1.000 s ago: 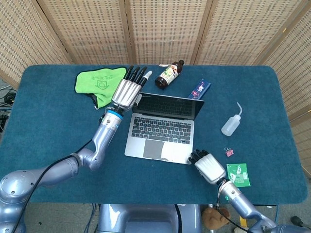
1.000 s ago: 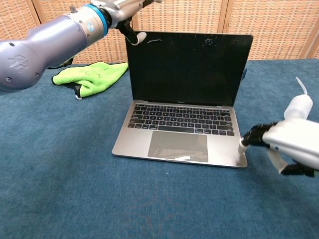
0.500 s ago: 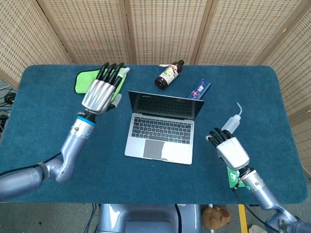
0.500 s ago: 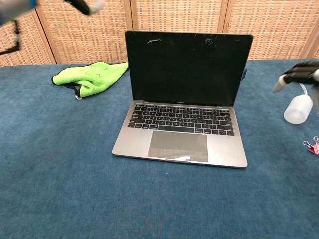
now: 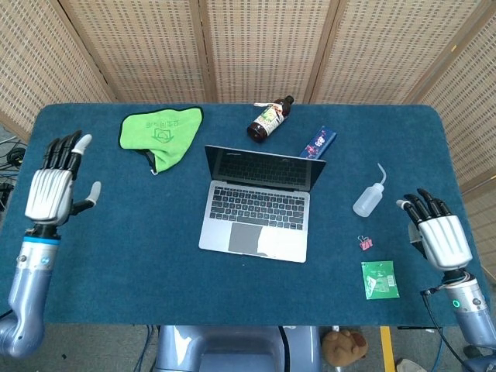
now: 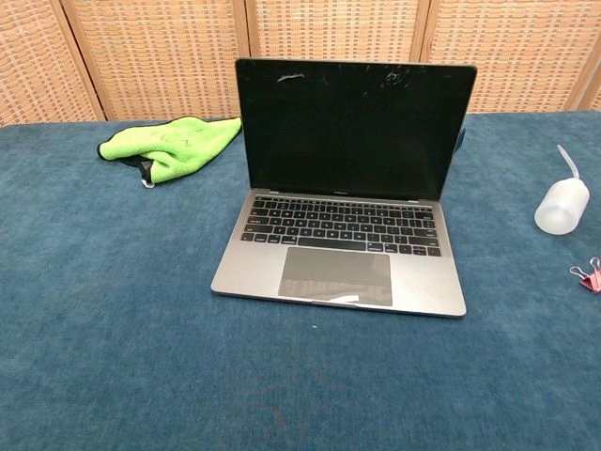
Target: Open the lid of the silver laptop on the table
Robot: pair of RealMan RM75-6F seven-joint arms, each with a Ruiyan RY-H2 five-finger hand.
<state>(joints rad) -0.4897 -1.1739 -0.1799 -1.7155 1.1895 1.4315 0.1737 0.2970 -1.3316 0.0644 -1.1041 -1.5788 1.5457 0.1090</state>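
The silver laptop (image 5: 260, 209) (image 6: 347, 235) sits mid-table with its lid upright and the dark screen (image 6: 355, 130) facing me. My left hand (image 5: 53, 182) hovers over the table's far left edge, fingers spread, holding nothing. My right hand (image 5: 439, 232) hovers at the far right edge, fingers spread and empty. Both hands are well away from the laptop and show only in the head view.
A green cloth (image 5: 160, 133) (image 6: 169, 146) lies behind the laptop to the left. A brown bottle (image 5: 270, 118) and a blue packet (image 5: 318, 142) lie behind it. A white squeeze bottle (image 5: 367, 195) (image 6: 562, 202), a pink clip (image 5: 365, 242) (image 6: 587, 274) and a green sachet (image 5: 380, 279) are at the right.
My left hand has drawn back from the lid's top corner to the far left edge. My right hand has left the laptop's front right corner for the far right. The lid stays up.
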